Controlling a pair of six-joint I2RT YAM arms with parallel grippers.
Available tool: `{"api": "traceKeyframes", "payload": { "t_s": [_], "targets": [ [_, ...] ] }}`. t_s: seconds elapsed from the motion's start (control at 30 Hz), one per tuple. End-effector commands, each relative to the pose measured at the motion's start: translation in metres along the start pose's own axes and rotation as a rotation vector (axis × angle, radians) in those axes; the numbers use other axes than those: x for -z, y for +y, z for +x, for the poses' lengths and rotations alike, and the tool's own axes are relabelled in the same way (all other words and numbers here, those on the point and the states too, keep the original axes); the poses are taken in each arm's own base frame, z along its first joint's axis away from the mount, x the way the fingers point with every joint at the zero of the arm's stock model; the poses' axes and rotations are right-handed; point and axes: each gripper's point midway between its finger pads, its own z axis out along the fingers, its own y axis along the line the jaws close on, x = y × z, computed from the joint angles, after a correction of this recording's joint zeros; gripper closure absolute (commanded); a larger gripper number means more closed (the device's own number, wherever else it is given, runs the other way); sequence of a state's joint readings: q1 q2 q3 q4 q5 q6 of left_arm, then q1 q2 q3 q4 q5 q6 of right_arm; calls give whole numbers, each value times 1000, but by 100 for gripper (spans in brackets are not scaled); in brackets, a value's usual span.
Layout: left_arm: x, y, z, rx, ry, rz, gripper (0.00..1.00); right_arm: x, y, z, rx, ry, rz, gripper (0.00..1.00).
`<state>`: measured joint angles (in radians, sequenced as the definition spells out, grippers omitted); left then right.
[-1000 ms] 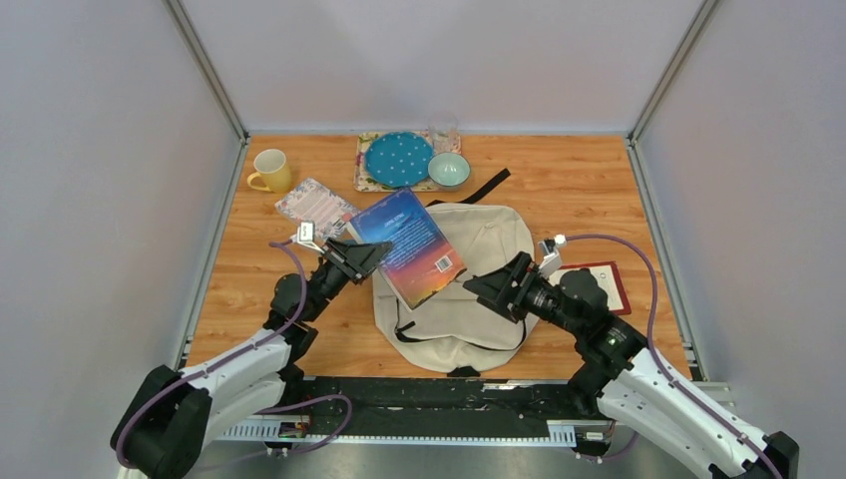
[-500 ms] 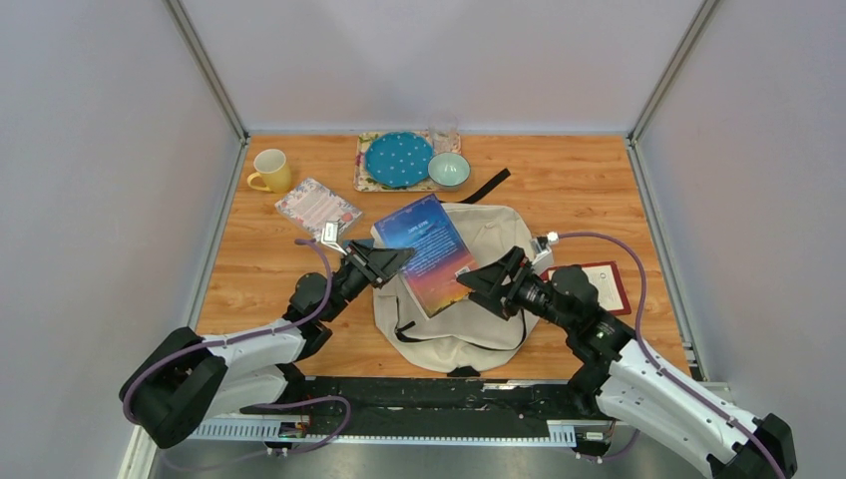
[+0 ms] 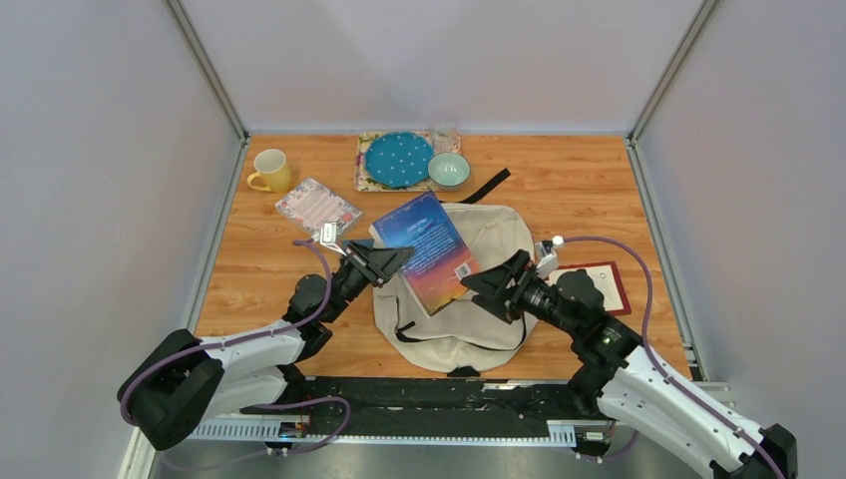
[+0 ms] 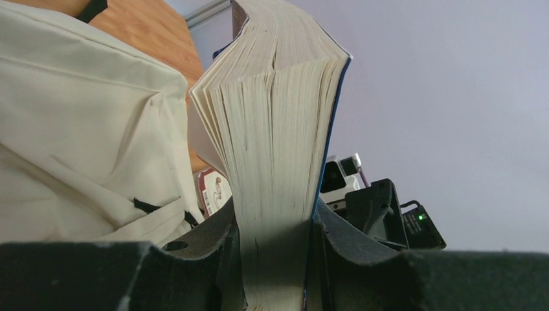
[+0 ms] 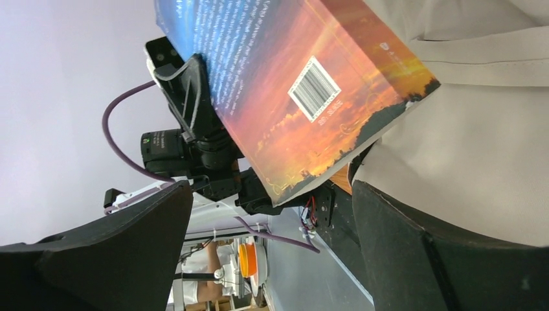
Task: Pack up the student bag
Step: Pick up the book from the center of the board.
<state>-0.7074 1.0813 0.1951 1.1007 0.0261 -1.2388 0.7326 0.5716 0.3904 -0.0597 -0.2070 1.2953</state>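
One book [image 3: 431, 249] clamped in the left hand [image 3: 398, 260] (above the student bag [image 3: 496, 238]); right hand [image 3: 483, 284] spread wide.

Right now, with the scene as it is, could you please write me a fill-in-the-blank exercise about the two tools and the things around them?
1. The left tool is shut on a thick ___.
2. The right tool is ___ and holds nothing.
3. The mug at the far left of the table is ___.
4. Beneath the held thing lies the cream student ___.
Missing words: book; open; yellow; bag.
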Motion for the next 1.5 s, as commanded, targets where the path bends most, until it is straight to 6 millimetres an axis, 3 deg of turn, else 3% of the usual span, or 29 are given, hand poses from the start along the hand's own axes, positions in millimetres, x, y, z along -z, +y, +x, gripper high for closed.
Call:
{"api": "traceKeyframes", "payload": {
  "t_s": [0.0, 0.63, 0.97, 1.07, 1.23, 1.37, 1.47],
  "targets": [
    [23, -151, -56, -4, -204, 554, 100, -7, -3, 3, -25, 17, 10, 4],
    [30, -166, -60, 23, -221, 615, 100, -45, 11, 3, -28, -23, -62, 4],
    [35, -163, -62, 47, -235, 613, 100, -51, 63, -13, 40, -108, -321, 2],
    [38, -158, -66, 62, -265, 600, 100, -51, 68, -15, 38, -117, -354, 3],
    [42, -161, -78, 57, -326, 605, 100, -53, 56, -20, 12, -148, -302, 3],
    [41, -170, -82, 57, -340, 626, 100, -56, 27, -17, -1, -141, -167, 1],
    [38, -175, -83, 59, -337, 638, 100, -57, 24, -17, 13, -141, -161, 1]
  ]
}}
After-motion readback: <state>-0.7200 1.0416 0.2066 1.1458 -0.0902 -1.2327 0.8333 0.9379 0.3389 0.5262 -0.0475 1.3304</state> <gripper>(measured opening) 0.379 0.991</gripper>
